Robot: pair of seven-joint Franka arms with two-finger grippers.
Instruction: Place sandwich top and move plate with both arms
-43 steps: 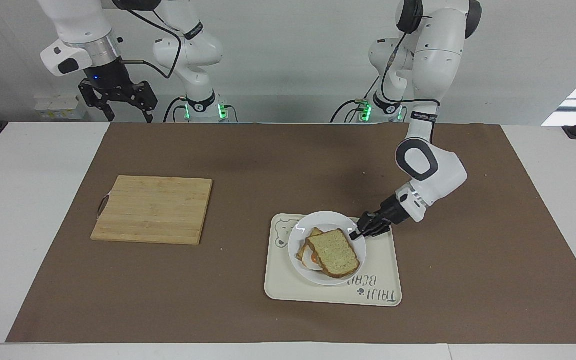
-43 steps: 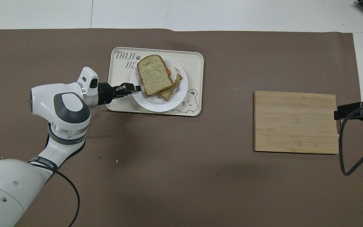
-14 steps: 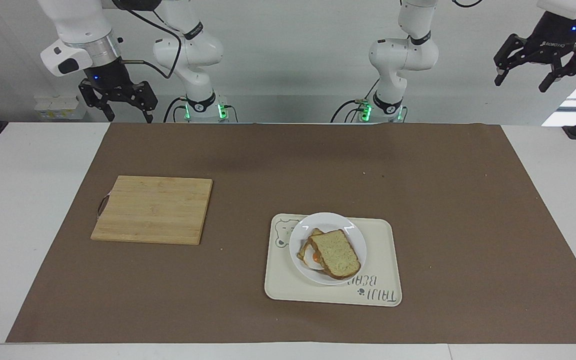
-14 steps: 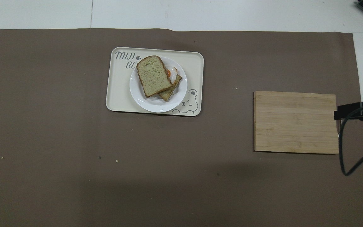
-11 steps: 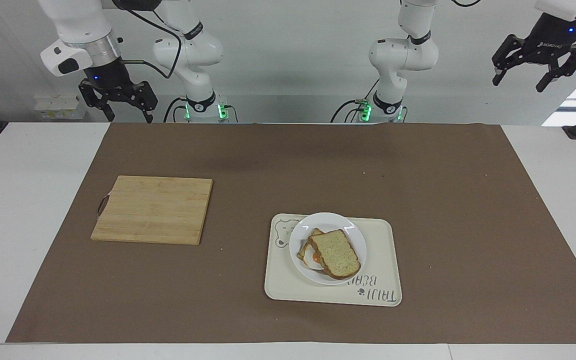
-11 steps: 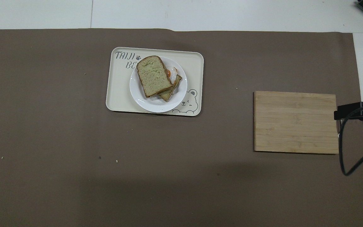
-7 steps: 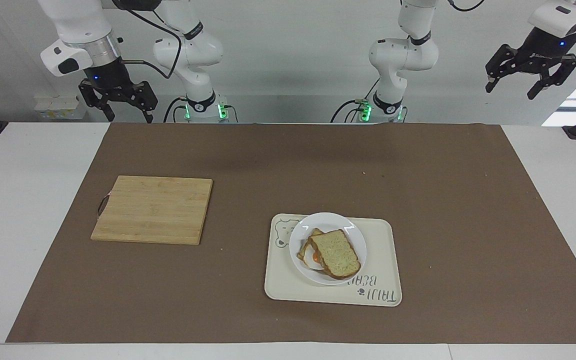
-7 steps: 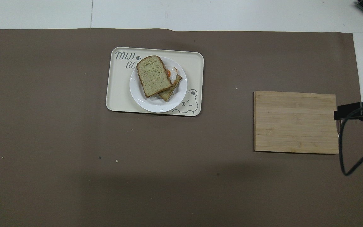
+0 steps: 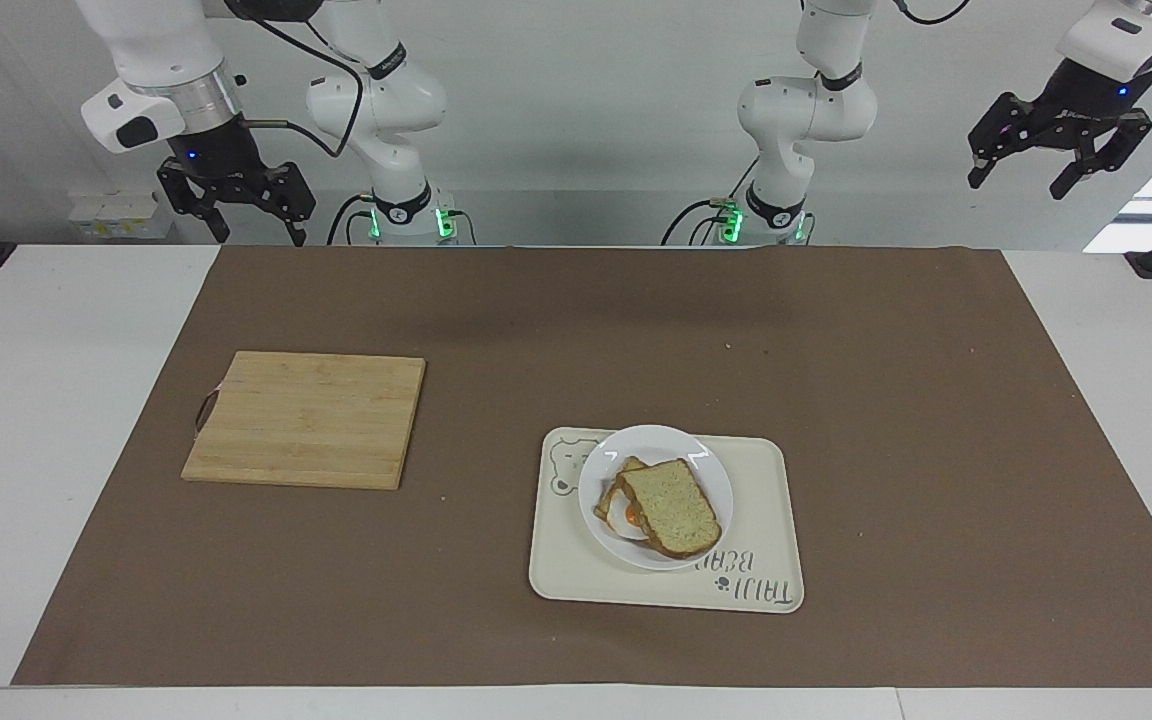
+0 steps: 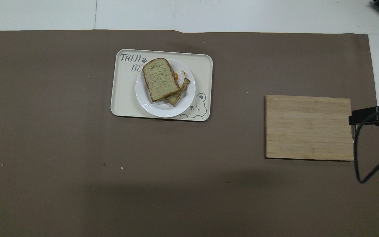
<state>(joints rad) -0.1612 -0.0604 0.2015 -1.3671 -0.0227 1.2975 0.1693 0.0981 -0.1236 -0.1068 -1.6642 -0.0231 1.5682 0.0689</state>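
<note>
The sandwich top [image 9: 672,507] [image 10: 160,79], a speckled slice with a brown crust, lies slantwise on the egg-bearing slice [image 9: 620,502] [image 10: 178,91]. Both rest on the white plate [image 9: 700,465] [image 10: 163,110], which sits on the cream bear tray [image 9: 766,520] [image 10: 123,95]. My left gripper [image 9: 1018,182] hangs open and empty, high above the table's edge at the left arm's end. My right gripper [image 9: 259,238] hangs open and empty, raised at the robots' edge of the table at the right arm's end. In the overhead view only a dark part of the right gripper [image 10: 367,116] and its cable show.
A bamboo cutting board [image 9: 306,418] [image 10: 309,127] lies on the brown mat [image 9: 576,330] [image 10: 77,164] toward the right arm's end. Small crumbs dot the mat. White tabletop borders the mat on all sides but the robots'.
The left arm has left the plate and risen to the table's end; in the last second its gripper sank and drifted slightly inward. Plate, bread and right arm stayed still.
</note>
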